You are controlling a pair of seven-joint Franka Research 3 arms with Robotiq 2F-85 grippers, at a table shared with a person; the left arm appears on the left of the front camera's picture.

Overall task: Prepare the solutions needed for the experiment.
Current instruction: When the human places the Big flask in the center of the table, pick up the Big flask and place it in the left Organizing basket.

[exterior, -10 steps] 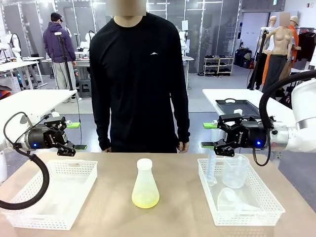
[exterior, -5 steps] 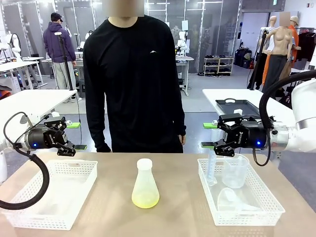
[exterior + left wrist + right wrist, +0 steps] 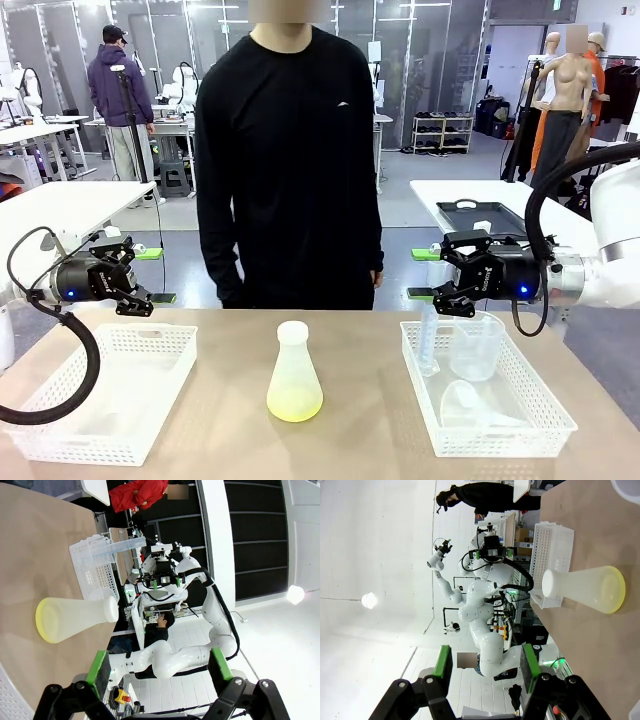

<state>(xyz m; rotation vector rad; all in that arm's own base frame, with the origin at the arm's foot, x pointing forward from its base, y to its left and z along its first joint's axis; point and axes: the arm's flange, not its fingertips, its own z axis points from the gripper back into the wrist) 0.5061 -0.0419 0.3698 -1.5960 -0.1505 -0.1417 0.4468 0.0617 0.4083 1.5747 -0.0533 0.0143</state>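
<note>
The solution (image 3: 294, 406) is a shallow pale yellow-green layer in the bottom of a conical flask (image 3: 294, 370). The flask stands upright in the middle of the table (image 3: 360, 430), between two white mesh baskets and touching neither. A white round stopper (image 3: 293, 331) sits on its neck.

My left jaws hang above the far edge of the left basket (image 3: 60, 395) and point toward the middle of the table. They are spread wide, and their green pads (image 3: 148, 254) hold nothing. That basket's inner wall lies between them and the flask.

My right jaws hang over the far left corner of the right basket (image 3: 530, 385) and point inward. Their pads (image 3: 424, 254) are also apart and hold nothing. Directly below them a clear measuring cylinder (image 3: 428, 340) leans in the corner of the basket, with a clear beaker (image 3: 477, 346) just beside it. A clear funnel (image 3: 462, 402) lies nearer my side. The cylinder and the basket wall lie between these jaws and the flask.

A person (image 3: 290, 160) in a black long-sleeved top stands at the far edge of the table, straight behind the flask, arms down at the sides.
</note>
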